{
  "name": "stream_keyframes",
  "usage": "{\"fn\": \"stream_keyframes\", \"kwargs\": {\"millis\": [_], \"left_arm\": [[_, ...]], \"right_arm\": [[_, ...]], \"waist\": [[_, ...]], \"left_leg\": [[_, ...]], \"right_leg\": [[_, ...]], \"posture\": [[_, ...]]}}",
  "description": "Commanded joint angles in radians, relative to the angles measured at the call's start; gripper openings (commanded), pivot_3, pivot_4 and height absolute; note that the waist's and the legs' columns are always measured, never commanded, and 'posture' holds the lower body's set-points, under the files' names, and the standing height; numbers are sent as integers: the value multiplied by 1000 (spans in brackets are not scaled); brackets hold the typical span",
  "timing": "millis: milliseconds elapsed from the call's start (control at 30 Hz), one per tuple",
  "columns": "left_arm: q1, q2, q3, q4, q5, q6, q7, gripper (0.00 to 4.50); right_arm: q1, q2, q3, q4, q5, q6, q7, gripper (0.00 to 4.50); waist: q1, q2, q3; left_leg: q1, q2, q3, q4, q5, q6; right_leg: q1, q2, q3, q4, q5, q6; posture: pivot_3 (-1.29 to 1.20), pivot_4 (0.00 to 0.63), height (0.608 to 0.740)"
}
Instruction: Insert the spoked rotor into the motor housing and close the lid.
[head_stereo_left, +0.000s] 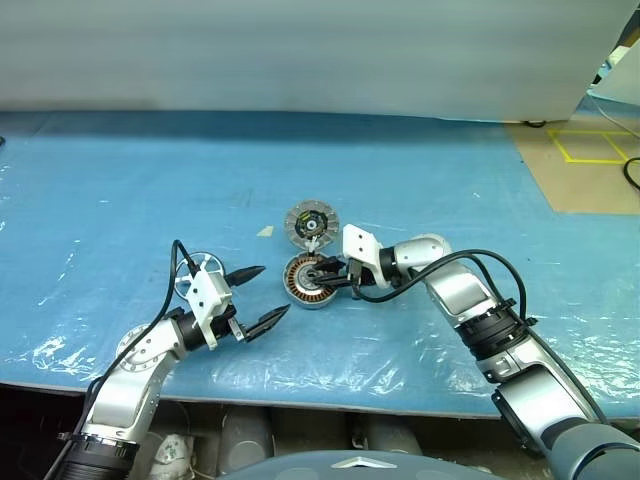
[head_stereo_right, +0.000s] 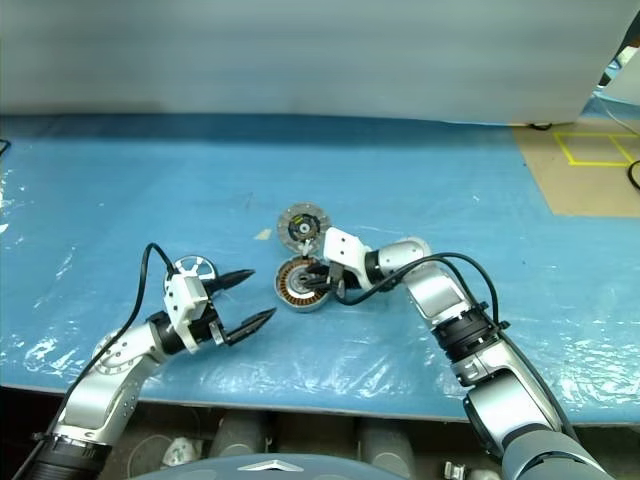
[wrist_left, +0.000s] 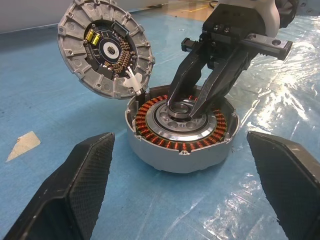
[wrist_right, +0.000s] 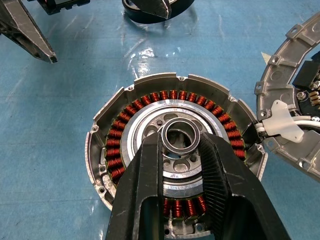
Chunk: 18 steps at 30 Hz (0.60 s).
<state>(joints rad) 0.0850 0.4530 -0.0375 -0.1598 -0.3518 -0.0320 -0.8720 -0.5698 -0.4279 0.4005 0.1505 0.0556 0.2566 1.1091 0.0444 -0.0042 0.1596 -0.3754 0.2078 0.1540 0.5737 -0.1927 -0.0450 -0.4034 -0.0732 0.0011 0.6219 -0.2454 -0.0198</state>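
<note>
Right gripper (wrist_right: 181, 150) clamped on ring (wrist_right: 179, 136) at housing (wrist_right: 170, 150) centre, mid-table (head_stereo_left: 120, 170); lid (head_stereo_left: 308, 223) just behind. Left gripper (head_stereo_left: 262, 295) apart, near wheel (head_stereo_left: 200, 268).

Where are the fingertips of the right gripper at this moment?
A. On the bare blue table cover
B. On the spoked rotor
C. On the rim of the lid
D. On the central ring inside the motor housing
D. The right gripper has its two black fingers on either side of the small ring at the centre of the motor housing, inside the copper windings; the lid leans beside it, untouched.
</note>
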Motion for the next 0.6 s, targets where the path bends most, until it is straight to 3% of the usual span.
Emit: {"fn": "stream_keyframes", "kwargs": {"millis": [33,133,233,400,567,600], "left_arm": [[-4,-2,1,-14,-1,-14,-1,4500],[-5,-3,1,-13,0,-13,-1,4500],[-7,-2,2,-8,1,-13,-1,4500],[-15,-4,-1,0,3,-16,-3,4500],[-24,-5,-4,8,2,-18,-6,4500],[-25,-5,-4,8,2,-19,-6,4500]], "right_arm": [[12,9,3,-13,-1,-12,-1,1995],[13,29,-31,-12,48,6,6,3033],[6,40,-77,-15,101,30,14,3033],[-2,34,-81,-8,88,11,6,1751],[13,51,-62,-20,79,10,-12,21],[19,55,-58,-23,77,10,-17,21]], "waist": [[0,0,0],[0,0,0],[0,0,0],[0,0,0],[0,0,0],[0,0,0]], "left_leg": [[0,0,0,0,0,0],[0,0,0,0,0,0],[0,0,0,0,0,0],[0,0,0,1,0,0],[0,0,0,1,0,0],[0,0,0,1,0,0]], "right_leg": [[0,0,0,0,0,0],[0,0,0,0,0,0],[0,0,0,0,0,0],[0,0,0,1,0,0],[0,0,0,1,0,0],[0,0,0,1,0,0]], "posture": [[0,150,740],[0,150,740],[0,150,740],[0,150,740],[0,150,740],[0,150,740]]}}
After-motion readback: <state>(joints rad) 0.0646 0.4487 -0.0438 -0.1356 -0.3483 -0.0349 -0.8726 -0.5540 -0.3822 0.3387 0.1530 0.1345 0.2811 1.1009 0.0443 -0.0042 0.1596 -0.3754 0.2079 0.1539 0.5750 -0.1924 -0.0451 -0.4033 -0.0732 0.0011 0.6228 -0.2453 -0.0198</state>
